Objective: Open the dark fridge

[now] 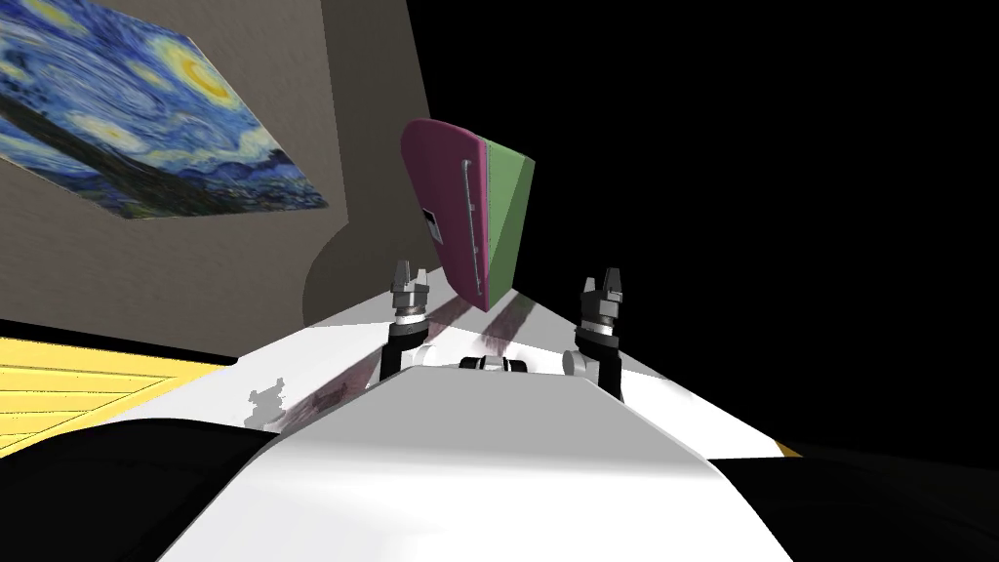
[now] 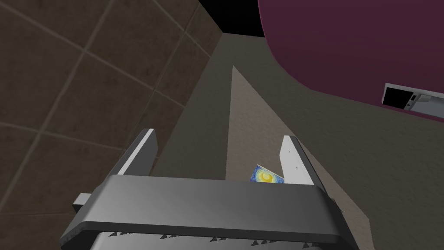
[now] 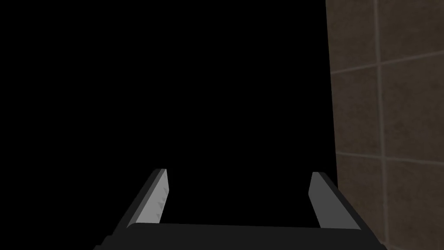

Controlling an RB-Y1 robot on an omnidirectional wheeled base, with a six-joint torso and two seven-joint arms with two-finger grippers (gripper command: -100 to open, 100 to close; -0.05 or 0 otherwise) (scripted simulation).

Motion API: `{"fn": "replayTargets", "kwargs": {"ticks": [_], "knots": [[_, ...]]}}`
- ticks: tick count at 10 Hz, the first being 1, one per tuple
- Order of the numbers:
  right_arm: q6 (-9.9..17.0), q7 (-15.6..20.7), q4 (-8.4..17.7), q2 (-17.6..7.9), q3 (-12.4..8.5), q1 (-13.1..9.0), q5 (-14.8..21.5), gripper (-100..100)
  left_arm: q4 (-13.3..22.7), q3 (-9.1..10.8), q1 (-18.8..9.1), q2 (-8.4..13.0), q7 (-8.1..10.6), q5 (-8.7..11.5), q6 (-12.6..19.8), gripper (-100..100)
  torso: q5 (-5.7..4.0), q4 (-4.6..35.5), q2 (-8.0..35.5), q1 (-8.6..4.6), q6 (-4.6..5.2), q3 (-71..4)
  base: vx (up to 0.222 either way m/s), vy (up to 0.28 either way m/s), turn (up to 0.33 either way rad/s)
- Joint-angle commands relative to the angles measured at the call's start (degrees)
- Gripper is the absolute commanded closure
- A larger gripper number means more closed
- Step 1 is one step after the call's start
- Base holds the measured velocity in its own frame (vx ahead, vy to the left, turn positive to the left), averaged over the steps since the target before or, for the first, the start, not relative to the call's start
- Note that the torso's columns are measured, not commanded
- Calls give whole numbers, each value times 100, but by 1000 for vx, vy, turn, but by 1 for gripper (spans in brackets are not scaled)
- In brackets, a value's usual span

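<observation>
Black area backs the maroon fridge [image 1: 439,180] beyond your left gripper [image 1: 411,272] and right gripper [image 1: 602,280], both spread; approach its handle [image 1: 471,210] squarely.

You'll find the fridge [image 1: 444,195] at twelve o'clock, its front a deep magenta and its side green, with a pale grey handle [image 1: 469,220] and a small black-and-white panel [image 1: 434,226]. At ten o'clock the painting [image 1: 137,117] swirls in blues with yellow spots. The wall [image 1: 195,263] is dull grey-brown. The floor [image 1: 322,351] is glossy white, with a yellow slatted panel beside it at eight o'clock. Your left pincer [image 2: 220,133] has light grey fingers.
</observation>
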Motion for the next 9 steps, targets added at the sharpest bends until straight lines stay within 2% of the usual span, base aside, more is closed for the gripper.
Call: {"fn": "replayTargets", "kwargs": {"ticks": [1,3,7,8,9], "knots": [[0,0,0,0,0,0,0,0,-90,109,-4,194,50,164,207,-100,0,423,423,0,0,-846,85,-34,112],[0,0,2,0,0,3,0,0,-181,227,-9,323,105,340,432,-100,-3,659,639,-8,-1,-1372,127,-40,130],[0,0,2,1,0,3,0,0,-425,569,-24,519,264,851,1038,-100,-1,692,692,-4,0,-1383,163,-64,141],[0,0,2,1,0,3,0,0,-425,569,-24,519,264,851,1084,-100,-2,692,690,-8,0,-1383,119,-69,64],[0,0,2,0,0,2,0,0,-494,673,-30,554,313,1006,1283,-100,0,695,705,2,2,-1376,98,-55,109]]}}
